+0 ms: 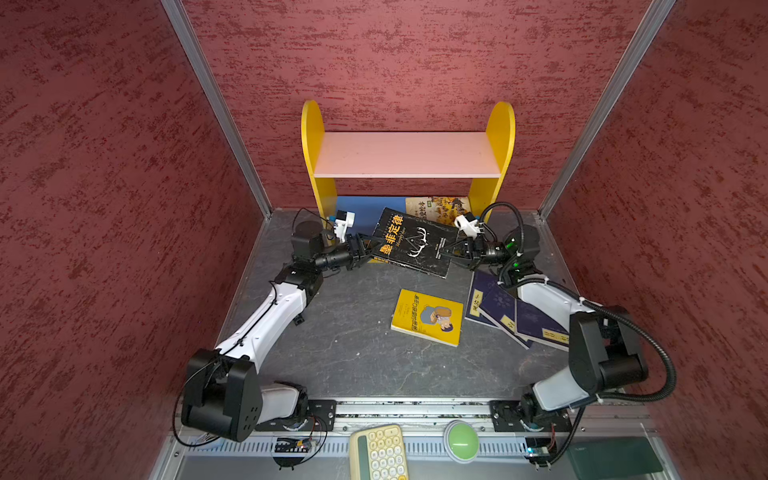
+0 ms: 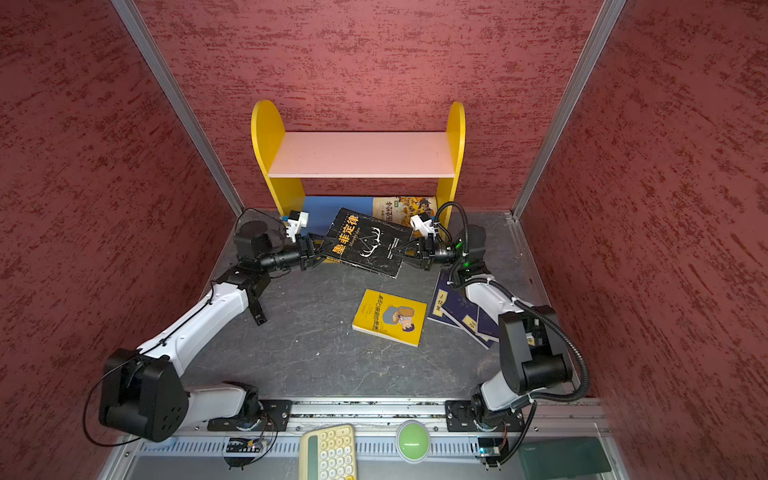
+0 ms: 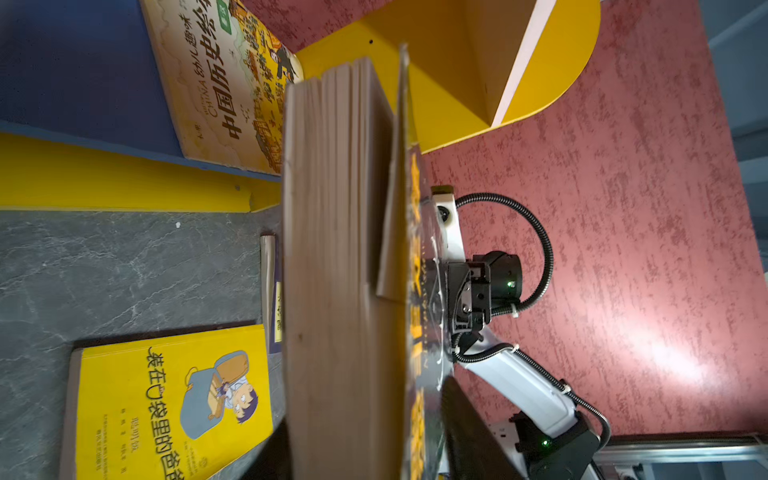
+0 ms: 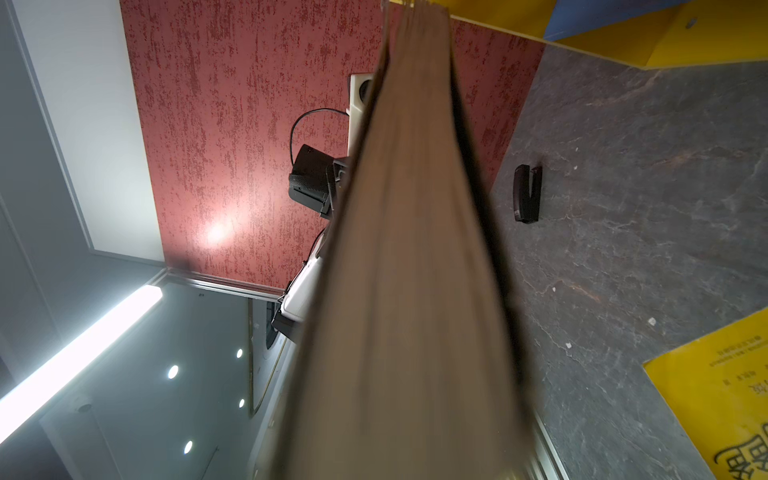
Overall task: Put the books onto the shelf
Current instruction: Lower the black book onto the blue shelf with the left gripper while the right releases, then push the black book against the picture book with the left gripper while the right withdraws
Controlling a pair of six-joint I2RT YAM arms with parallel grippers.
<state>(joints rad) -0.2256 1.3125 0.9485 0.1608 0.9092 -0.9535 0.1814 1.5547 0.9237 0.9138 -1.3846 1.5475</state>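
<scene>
While the right gripper (image 1: 451, 250) pinches the right-hand edge of the black book (image 1: 415, 243), jaws narrowed onto the pages, the left gripper (image 1: 365, 250) straddles the opposite edge. Whether its fingers actually press the book I cannot tell.

The book hangs between the two, tilted, raised above the table (image 1: 353, 357), just in front of the shelf (image 1: 313, 137). Its far corner reaches over the blue lower board. On that board, at the right end, lies the illustrated book (image 1: 436, 208). The pink upper board carries nothing. The yellow book (image 1: 428, 316) lies flat on the table, and the navy books (image 1: 494, 305) are fanned out beside it under the right arm.

Both top views show the black cover with orange characters and a white antler drawing. Only the left wrist view shows the cover lifting away from the brown page block (image 3: 332, 270), with the right gripper (image 3: 451, 299) gripping beyond. The right wrist view gives little but the page edge (image 4: 407, 291).
</scene>
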